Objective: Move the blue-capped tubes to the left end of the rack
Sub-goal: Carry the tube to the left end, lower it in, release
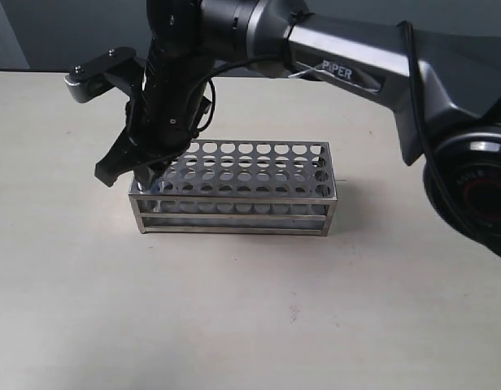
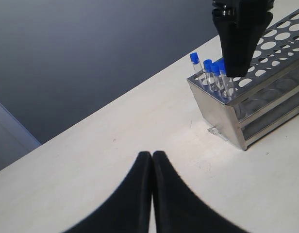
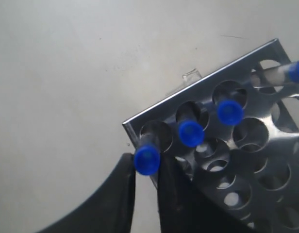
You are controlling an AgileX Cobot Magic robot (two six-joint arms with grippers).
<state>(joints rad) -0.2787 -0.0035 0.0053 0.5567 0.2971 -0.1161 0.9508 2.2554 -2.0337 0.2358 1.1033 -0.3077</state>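
Masking the rack's point(image 1: 259, 172) left end, R jaws pinch a corner blue-capped tube point(image 3: 147, 158) (L jaws closed, empty).

Exterior view: right gripper point(image 1: 130, 175) hides blue-capped tubes point(image 2: 208, 64) (seemingly all 4).

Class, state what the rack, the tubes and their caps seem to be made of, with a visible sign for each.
Rack: metal, likely stainless steel, polished; it mirrors light and has crisp punched holes. Tubes: clear glass or plastic, cannot tell which; the rack shows through them. Caps: probably plastic, opaque bright blue, smooth with a soft sheen.
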